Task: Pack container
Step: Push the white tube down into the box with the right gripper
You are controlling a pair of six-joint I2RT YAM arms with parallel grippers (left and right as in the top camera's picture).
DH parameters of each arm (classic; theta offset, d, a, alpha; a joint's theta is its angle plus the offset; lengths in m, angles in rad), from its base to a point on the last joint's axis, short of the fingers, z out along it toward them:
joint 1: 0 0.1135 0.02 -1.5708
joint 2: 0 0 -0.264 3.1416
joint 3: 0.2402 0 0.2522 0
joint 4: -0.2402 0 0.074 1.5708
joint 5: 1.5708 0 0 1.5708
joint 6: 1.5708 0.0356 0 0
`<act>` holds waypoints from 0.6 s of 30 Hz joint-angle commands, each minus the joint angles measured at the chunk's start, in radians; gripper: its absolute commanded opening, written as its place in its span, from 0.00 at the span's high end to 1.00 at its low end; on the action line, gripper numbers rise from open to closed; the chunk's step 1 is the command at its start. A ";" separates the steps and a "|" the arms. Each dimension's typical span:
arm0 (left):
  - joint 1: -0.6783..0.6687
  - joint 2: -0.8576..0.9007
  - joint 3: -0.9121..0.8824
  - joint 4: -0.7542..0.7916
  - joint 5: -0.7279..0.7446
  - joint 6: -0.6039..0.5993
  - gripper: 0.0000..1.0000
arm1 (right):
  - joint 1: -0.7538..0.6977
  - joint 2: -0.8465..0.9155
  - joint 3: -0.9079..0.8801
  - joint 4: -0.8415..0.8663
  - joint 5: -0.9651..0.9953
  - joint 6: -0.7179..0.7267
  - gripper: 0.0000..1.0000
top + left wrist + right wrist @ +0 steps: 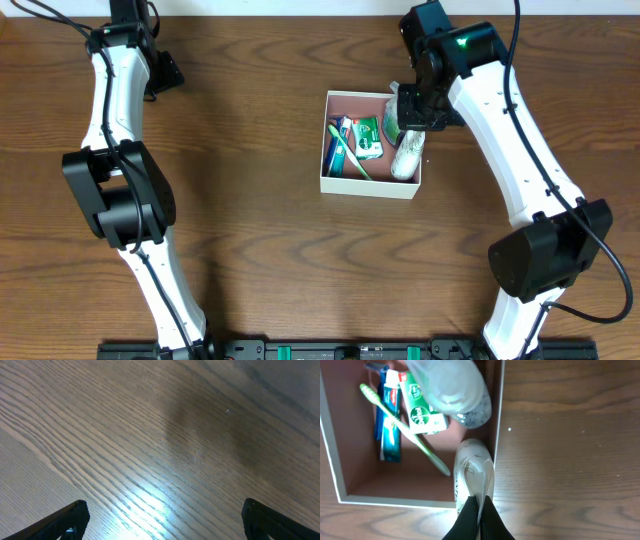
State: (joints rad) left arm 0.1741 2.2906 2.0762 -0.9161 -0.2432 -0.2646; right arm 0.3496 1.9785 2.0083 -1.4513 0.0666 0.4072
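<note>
The container is a small square box with white walls and a pink-brown inside, right of the table's middle. It holds a green toothbrush, a green toothpaste box, a blue packet and a clear bottle. My right gripper is over the container's right side. It is shut on the flat end of a white tube; the tube slants up by the right wall. My left gripper is open and empty at the far left, over bare wood.
The table is dark wood. The left arm stretches along the left side and the right arm along the right side. A black rail runs along the front edge.
</note>
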 commanded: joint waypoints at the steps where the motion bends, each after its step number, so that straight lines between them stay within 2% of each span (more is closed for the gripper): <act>1: 0.002 -0.039 0.020 -0.003 -0.013 -0.002 0.02 | -0.003 -0.029 0.008 -0.010 -0.029 0.008 0.99; 5: 0.002 -0.039 0.020 -0.003 -0.013 -0.002 0.02 | -0.004 -0.051 0.008 -0.003 -0.012 0.007 0.89; 13: 0.002 -0.039 0.020 -0.003 -0.013 -0.002 0.02 | -0.005 -0.060 0.011 0.013 -0.008 0.014 0.81; 18: 0.002 -0.039 0.020 -0.003 -0.013 -0.002 0.02 | -0.031 -0.084 0.089 0.035 0.041 0.014 0.71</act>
State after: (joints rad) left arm 0.1741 2.2906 2.0762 -0.9161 -0.2432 -0.2646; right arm 0.3454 1.9514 2.0281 -1.4212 0.0620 0.4164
